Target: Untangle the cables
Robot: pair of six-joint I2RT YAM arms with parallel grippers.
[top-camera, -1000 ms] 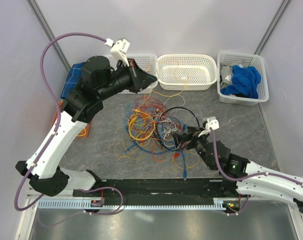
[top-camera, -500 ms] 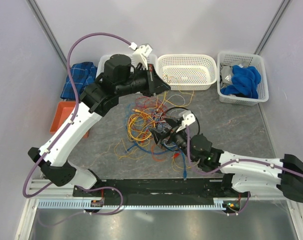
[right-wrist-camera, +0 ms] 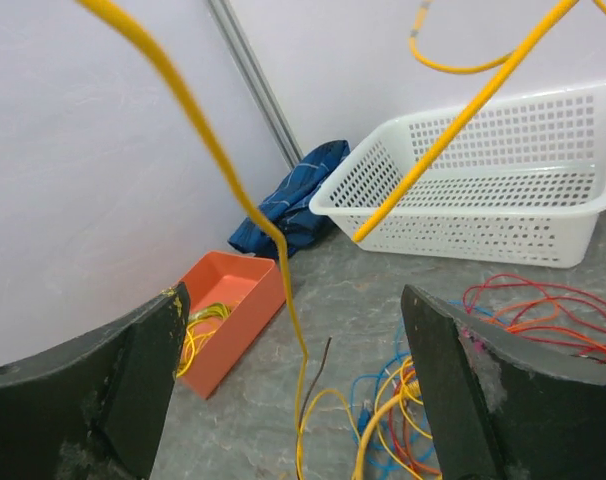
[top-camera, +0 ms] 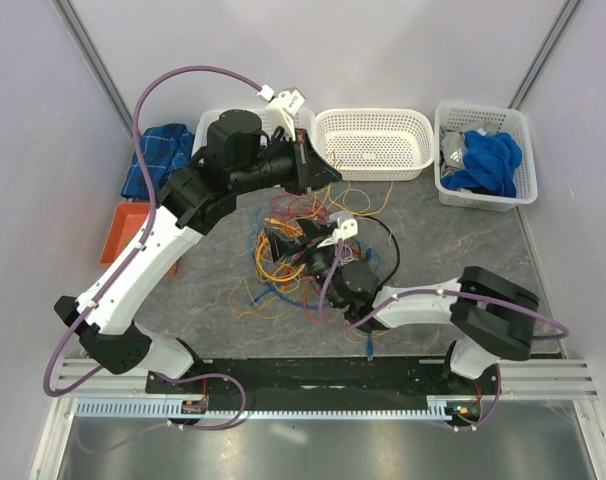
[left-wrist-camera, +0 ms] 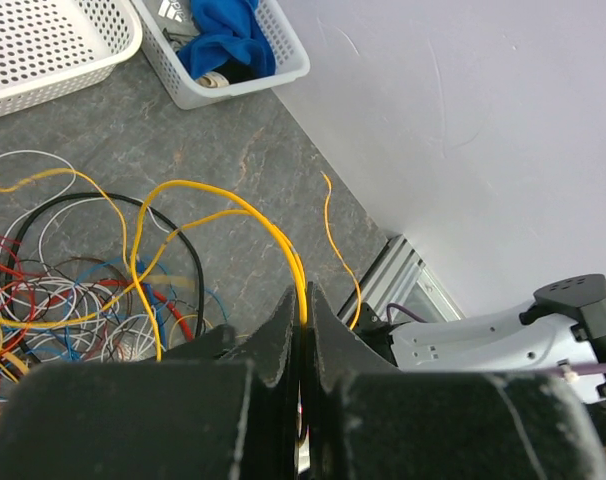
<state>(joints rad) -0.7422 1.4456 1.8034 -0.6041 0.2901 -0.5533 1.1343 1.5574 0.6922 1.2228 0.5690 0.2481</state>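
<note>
- Tabletop [top-camera: 463, 250]: grey, stone-patterned; lies under both hands and carries everything listed.
- Cables [top-camera: 293, 250]: a loose jumble of thin yellow, orange, red, blue and white wires. It lies just below and on the near side of the left hand, with the right hand directly over its middle.
- Middle basket [top-camera: 373, 170]: white, perforated; just right of the left hand and beyond the right hand.
- Right basket [top-camera: 528, 170]: white, holding a blue cloth [top-camera: 493, 155]; well to the right of both hands.
- Black loop [top-camera: 388, 240]: a thicker cable at the right edge of the jumble, beside the right hand.
- Blue checked cloth [top-camera: 158, 150]: well to the left of the left hand, against the wall.
- Orange tray [top-camera: 118, 225]: far left of the right hand; a few yellow wires lie in it.
- Left hand [left-wrist-camera: 303, 310]: fingers pressed together, pinching a yellow wire.
- Right hand [right-wrist-camera: 293, 380]: fingers [right-wrist-camera: 113, 390] spread wide with nothing gripped; yellow strands cross the gap in front of it.
- Yellow wire [left-wrist-camera: 233, 215]: arcs up from the jumble into the left hand's pinch.
</note>
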